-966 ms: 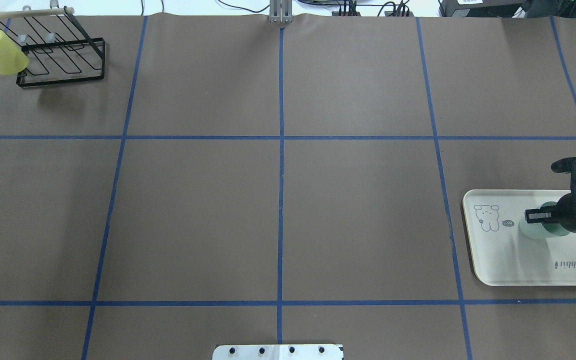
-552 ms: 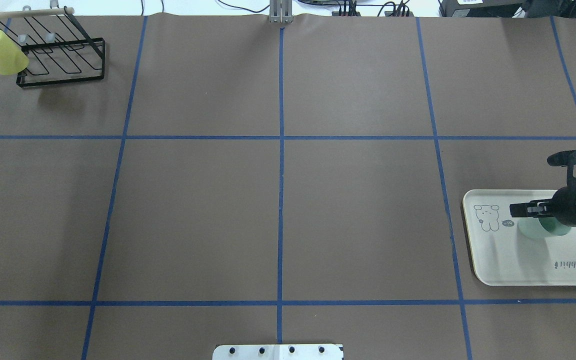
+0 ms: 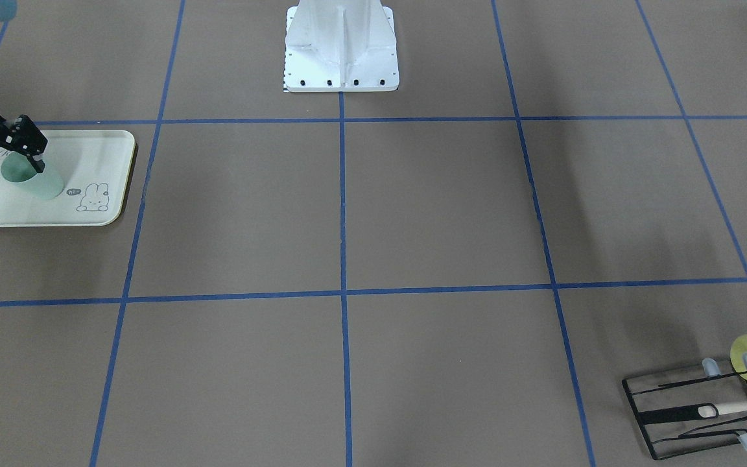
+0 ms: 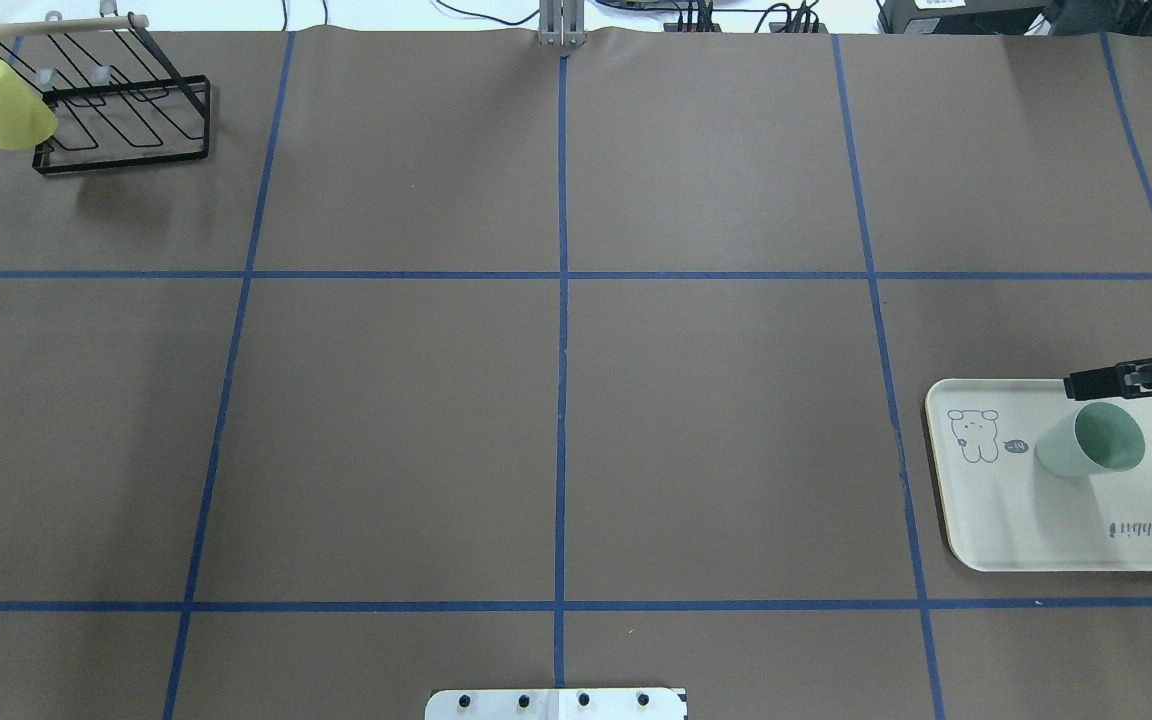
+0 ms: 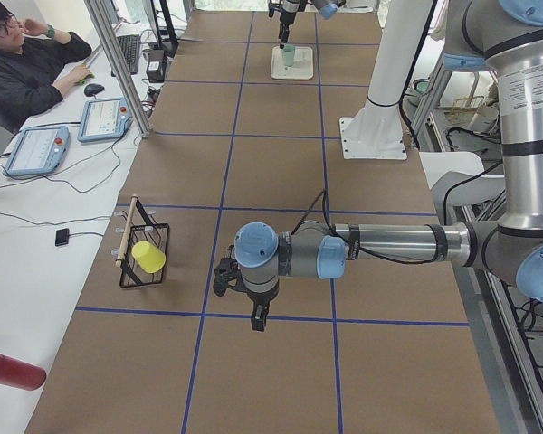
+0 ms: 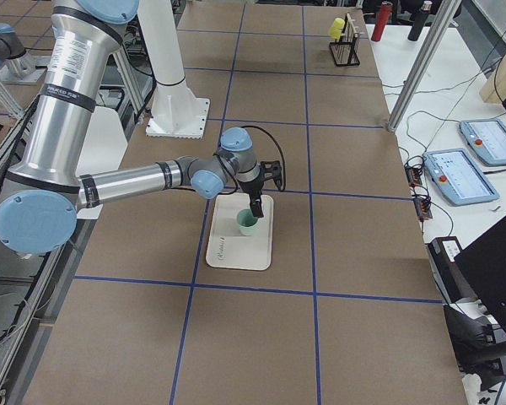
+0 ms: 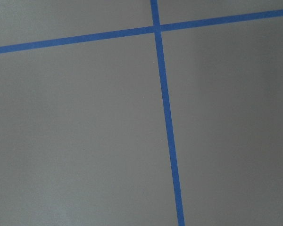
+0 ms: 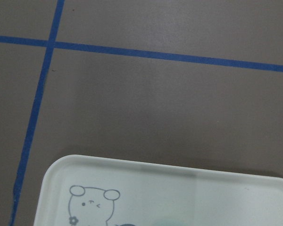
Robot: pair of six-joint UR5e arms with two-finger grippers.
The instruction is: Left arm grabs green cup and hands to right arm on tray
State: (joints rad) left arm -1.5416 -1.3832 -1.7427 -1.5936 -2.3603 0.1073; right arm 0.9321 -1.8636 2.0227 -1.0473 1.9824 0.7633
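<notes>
The right gripper [image 3: 9, 167] hangs at the table's right end, jaws spread. The left arm [image 5: 389, 242] lies level, left gripper [image 5: 256, 318] pointing down (jaws unreadable).

The tray [image 4: 996, 520] lies at the right edge of the table [image 4: 386, 420], on the half nearer the robot. On it, 1 cup [image 4: 1086, 445] stands upright just beside the rabbit drawing [image 4: 974, 435]. The right gripper [image 6: 255, 207] hangs above the tray close to this cup, apart from it. A wire rack [image 4: 121, 120] sits in the far left corner, well apart from the tray, with a 2nd cup [image 4: 4, 105] hung on its left end. The left arm [image 5: 380, 244] reaches high over the table's left half, apart from the rack.
</notes>
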